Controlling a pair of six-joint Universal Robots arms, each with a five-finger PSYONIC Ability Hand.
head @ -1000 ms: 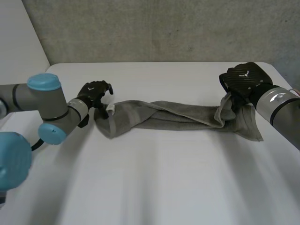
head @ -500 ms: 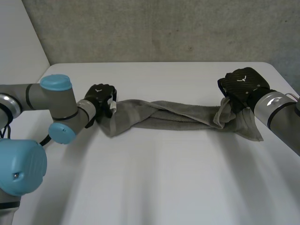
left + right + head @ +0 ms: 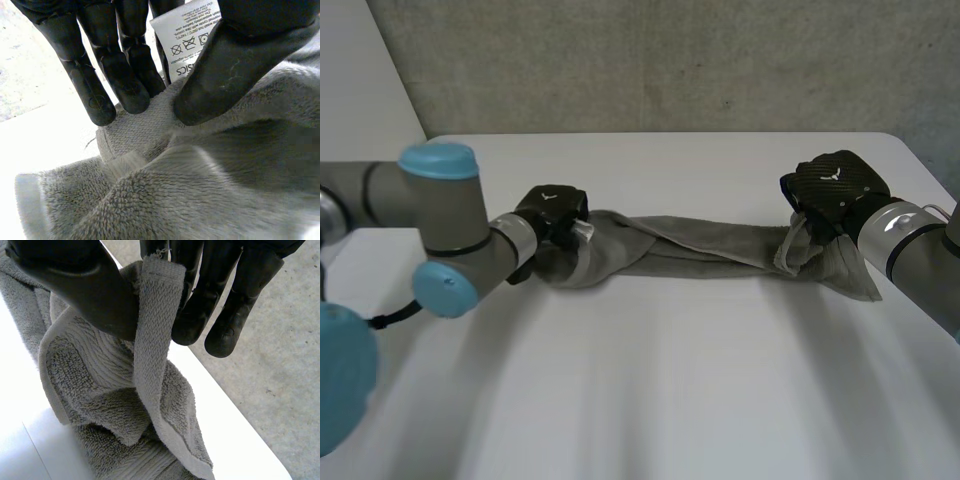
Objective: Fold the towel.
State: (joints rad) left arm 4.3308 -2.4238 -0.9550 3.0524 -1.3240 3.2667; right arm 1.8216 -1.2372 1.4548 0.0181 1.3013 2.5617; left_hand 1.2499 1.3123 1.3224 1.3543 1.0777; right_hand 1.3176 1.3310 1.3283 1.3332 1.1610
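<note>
**Twisted Towel Held at Both Ends**

A grey terry towel (image 3: 690, 250) lies bunched and twisted into a long rope across the white surface (image 3: 670, 390), each end in the grip of a black robot hand. At the towel's left end, the left hand (image 3: 552, 208) is closed on the cloth, its thumb (image 3: 225, 65) squeezing a thick wad beside the white care label (image 3: 186, 35) against the fingers (image 3: 100, 75). At the towel's right end, the right hand (image 3: 832, 190) pinches the woven hem (image 3: 155, 340) between thumb and fingers, with loose folds hanging beneath it.

The cloth looks soft, limp and light, with a plush pile that should grip well and not slip. It will sag and bunch wherever it is not held, so it likely needs spreading flat before any fold. The firmer hems and corners appear the best places to take hold, since a pinch there controls one layer, not a bundle.
</note>
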